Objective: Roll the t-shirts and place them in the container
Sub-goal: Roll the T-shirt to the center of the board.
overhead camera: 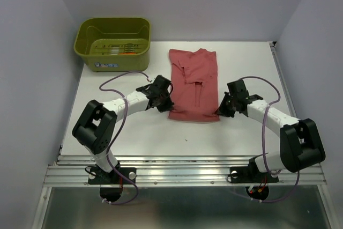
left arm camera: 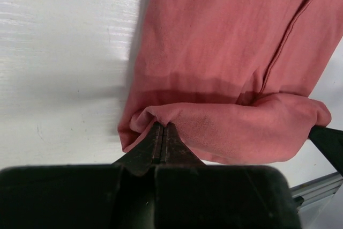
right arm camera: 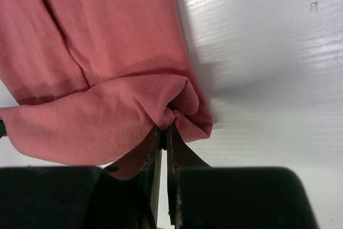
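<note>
White table (overhead camera: 161, 132), pale lilac walls (overhead camera: 32, 36)

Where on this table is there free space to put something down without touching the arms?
The widest bare table lies right of the t-shirt, beyond the right arm. A second patch lies between the green tub, the left arm and the shirt's left edge. It is crowded at the near hem, where the left gripper and right gripper pinch the cloth.

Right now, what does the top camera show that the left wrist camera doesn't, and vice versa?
Only the top view: the olive-green tub at the far left, and the rose t-shirt whole, collar end included. Only the left wrist view: the left gripper pinched shut on the rolled hem's corner. Both: the t-shirt on the white table, with that gripper at its near corner.
</note>
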Motion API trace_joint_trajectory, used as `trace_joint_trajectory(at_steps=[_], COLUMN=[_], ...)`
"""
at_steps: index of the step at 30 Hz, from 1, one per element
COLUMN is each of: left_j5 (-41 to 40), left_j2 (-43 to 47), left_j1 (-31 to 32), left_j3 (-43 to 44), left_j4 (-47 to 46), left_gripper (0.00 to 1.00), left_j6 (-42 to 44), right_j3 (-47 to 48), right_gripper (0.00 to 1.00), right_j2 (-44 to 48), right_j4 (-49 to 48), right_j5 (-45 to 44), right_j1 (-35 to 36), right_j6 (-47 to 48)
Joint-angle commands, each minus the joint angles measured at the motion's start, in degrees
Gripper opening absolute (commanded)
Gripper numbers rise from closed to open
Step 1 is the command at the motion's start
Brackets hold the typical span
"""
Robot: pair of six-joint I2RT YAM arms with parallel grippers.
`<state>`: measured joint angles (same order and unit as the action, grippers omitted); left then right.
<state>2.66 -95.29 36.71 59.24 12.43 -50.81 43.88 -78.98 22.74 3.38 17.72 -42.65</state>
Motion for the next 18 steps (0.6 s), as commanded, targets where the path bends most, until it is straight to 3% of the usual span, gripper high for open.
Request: trace_joint_trajectory(at_steps=[1, 6, 8, 9, 10, 11, 13, 17, 18], left_j5=[-0.5, -0.5, -0.6, -1.0, -1.3, -1.9, -4.5, -8.1, -9.6], left_j2=[0.1, -0.4, -0.6, -0.4, -0.2, 0.2, 1.8, 4.6, 5.3], left_j1=[-1.2, -1.8, -1.8, -1.8, -1.8, -1.8, -1.8, -1.8, -1.8], left_j3=[1.6, 1.9, 2.9, 3.2, 3.5, 3.7, 4.1, 3.9, 3.7], left_j4=[-2.1, -2.9, -2.4, -1.7, -1.4, -1.2, 0.0, 1.5, 1.8], left_gripper=[0.00, 0.07, 0.15, 0.23, 0.23, 0.32, 0.37, 0.57, 0.58], left_j6=[1.8, 3.0, 3.8, 4.6, 4.7, 5.2, 5.9, 6.9, 7.0], right_j3=[3.7, 5.3, 6.0, 6.1, 6.2, 6.1, 5.8, 5.3, 4.9], right_gripper=[0.12, 0.22, 0.31, 0.40, 0.44, 0.49, 0.59, 0.62, 0.62], right_j2=[-1.3, -2.9, -2.6, -2.1, -1.3, -0.5, 2.9, 8.7, 10.7], right_j4=[-3.8, -4.4, -4.4, -4.3, -4.3, -4.4, -4.0, -1.2, -0.8], right_j5=[-1.8, -3.0, -3.1, -4.9, -5.2, -5.7, -6.4, -5.1, -4.7], right_j1=[0.2, 0.2, 0.2, 0.2, 0.2, 0.2, 0.2, 0.2, 0.2], right_j6=[0.7, 0.4, 0.3, 0.2, 0.2, 0.1, 0.2, 0.9, 0.8])
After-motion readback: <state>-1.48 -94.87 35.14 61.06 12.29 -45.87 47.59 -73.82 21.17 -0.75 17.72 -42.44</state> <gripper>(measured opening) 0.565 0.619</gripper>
